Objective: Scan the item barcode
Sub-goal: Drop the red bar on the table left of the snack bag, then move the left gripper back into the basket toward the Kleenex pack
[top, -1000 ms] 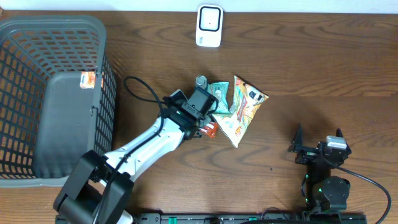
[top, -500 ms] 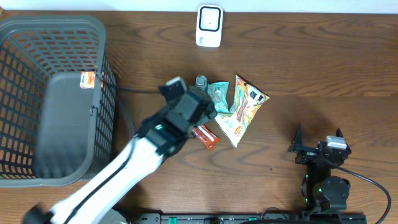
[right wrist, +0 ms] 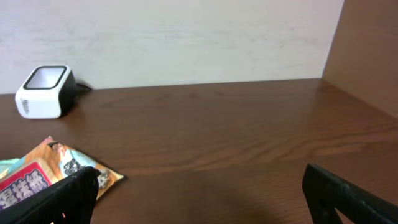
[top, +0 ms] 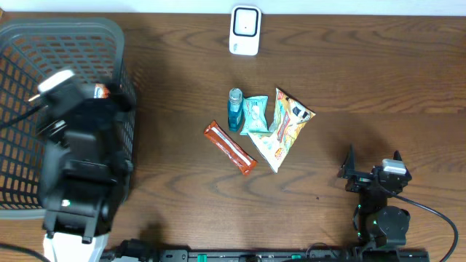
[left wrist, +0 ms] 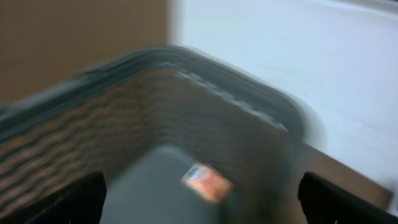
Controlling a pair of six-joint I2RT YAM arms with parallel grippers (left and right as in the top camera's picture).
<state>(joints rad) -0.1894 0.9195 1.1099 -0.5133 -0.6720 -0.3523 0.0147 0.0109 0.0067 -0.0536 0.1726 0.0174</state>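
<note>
Wooden table (top: 364, 87) carries a grey basket (top: 65, 29) holding one orange packet (top: 104, 92); left gripper (left wrist: 208, 200) and right gripper (right wrist: 205, 196) both spread, empty.

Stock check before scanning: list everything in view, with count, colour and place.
basket: one, grey, table's left
small packet: one, orange, inside basket
scanner: one, white, back centre
bar: one, orange, table centre
bottle: one, teal, behind bar
pouch: one, teal, right of bottle
snack bag: one, yellow printed, right of pouch
table: one, brown wood, under everything
left gripper: one, black, open above basket
right gripper: one, black, open, front right
</note>
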